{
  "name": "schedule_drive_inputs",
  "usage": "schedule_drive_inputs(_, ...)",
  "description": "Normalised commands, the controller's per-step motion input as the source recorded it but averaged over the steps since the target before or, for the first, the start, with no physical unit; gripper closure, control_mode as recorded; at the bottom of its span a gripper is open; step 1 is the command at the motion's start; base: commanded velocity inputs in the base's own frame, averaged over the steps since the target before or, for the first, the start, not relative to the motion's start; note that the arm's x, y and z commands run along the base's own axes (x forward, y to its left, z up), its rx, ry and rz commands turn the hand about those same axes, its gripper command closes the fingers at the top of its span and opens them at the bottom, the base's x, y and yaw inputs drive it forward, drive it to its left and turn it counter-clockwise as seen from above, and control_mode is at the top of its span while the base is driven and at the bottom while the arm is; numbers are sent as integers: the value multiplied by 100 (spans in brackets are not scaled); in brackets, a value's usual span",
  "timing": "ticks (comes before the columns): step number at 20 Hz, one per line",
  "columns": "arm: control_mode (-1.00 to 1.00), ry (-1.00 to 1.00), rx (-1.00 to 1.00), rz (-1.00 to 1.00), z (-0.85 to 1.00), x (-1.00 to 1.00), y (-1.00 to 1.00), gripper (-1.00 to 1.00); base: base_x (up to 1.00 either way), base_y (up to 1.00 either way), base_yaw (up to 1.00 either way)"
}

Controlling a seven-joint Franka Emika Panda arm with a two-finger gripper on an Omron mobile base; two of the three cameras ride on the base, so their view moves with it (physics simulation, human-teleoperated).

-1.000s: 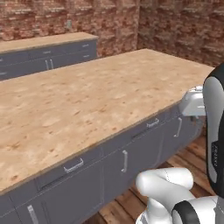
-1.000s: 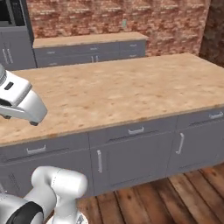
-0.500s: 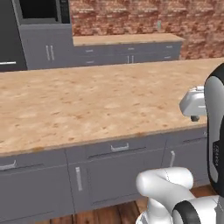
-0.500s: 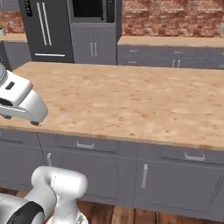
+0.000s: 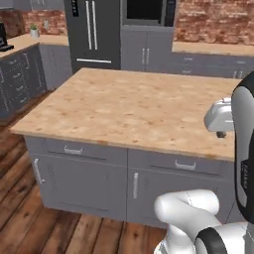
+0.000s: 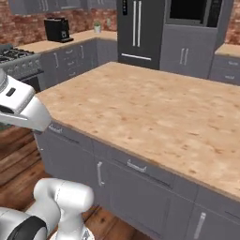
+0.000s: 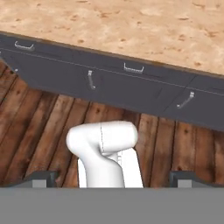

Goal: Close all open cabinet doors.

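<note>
Cabinet doors are showing to you as a thin grey strip at the top edge of the right base view. They are sitting far beyond the jaws, across the island tabletop and above the back counter carrying the coffee machine. You cannot tell whether any is standing open. Your jaws are hanging released, fingertips wide apart and gripping nothing, facing the wooden floor, with the island's under-counter doors lying just ahead.

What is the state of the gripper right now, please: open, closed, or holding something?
Gripper: open, holding nothing; its two finger tips stand far apart above the wooden floor, beside the island.
</note>
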Motion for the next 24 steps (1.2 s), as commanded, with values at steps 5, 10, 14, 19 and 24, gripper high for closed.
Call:
schedule_drive_inputs(5,100,0,0,0,0,0,0,-100,9,30,75)
schedule_drive_inputs(10,100,0,0,0,0,0,0,-100,0,37,48)
schedule_drive_inputs(14,100,0,0,0,0,0,0,-100,0,40,48)
schedule_drive_inputs(19,100,0,0,0,0,0,0,-100,10,38,58)
schedule_drive_inputs(24,100,0,0,0,0,0,0,-100,10,35,57)
